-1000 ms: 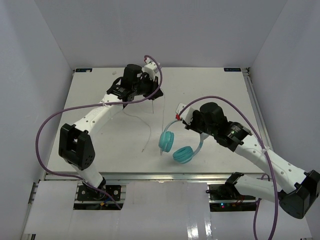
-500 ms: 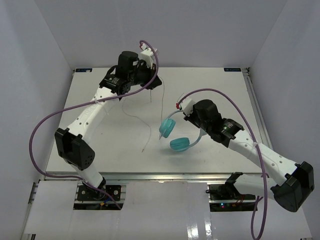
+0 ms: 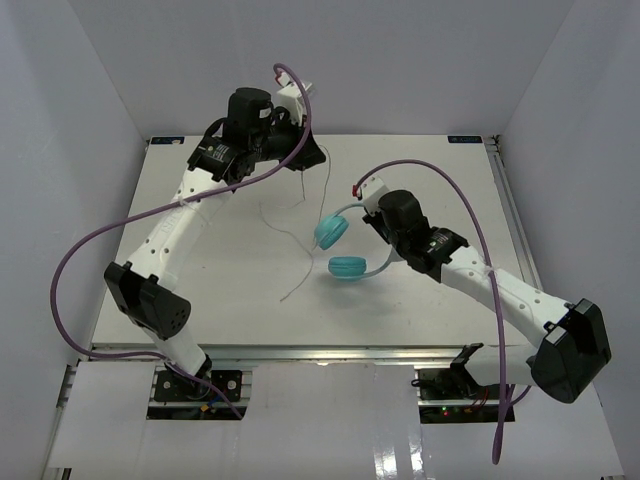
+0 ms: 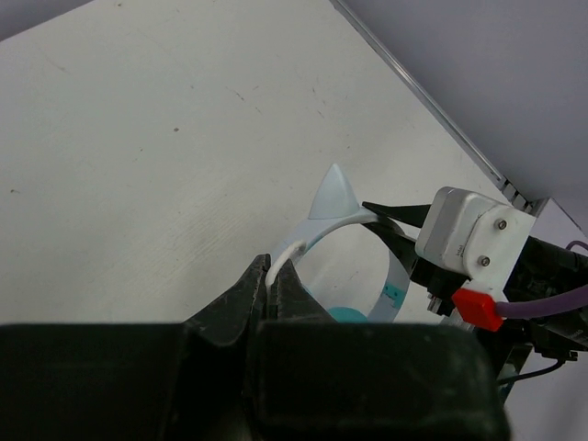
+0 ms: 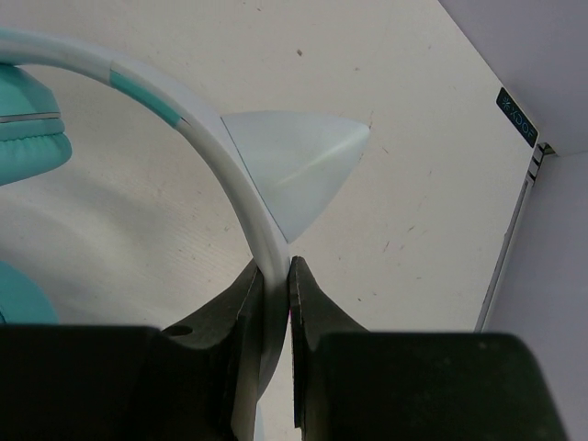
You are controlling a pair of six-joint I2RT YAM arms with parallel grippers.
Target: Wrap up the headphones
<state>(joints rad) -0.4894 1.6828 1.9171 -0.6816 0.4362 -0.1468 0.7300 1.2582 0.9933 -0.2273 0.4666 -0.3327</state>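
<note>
The headphones have two teal earcups (image 3: 331, 231) and a pale headband with a pointed ear-shaped piece (image 5: 289, 165). My right gripper (image 3: 368, 214) is shut on the headband (image 5: 207, 138) and holds the headphones above the table's middle; one earcup (image 5: 28, 138) shows at the left of the right wrist view. My left gripper (image 3: 308, 160) is at the far middle, shut on the thin whitish cord (image 4: 287, 253). The cord (image 3: 303, 268) also trails loose over the table. The headband (image 4: 390, 276) and the right gripper (image 4: 395, 217) show in the left wrist view.
White table (image 3: 200, 270) boxed in by pale walls on three sides, with a metal rail along the right edge (image 3: 510, 220). Thick purple arm cables (image 3: 90, 250) loop over the left side and above the right arm (image 3: 450, 190).
My right gripper has carried the headphones toward the back and left. My left arm has moved almost straight up with the cord, and the loose cord has shifted.
</note>
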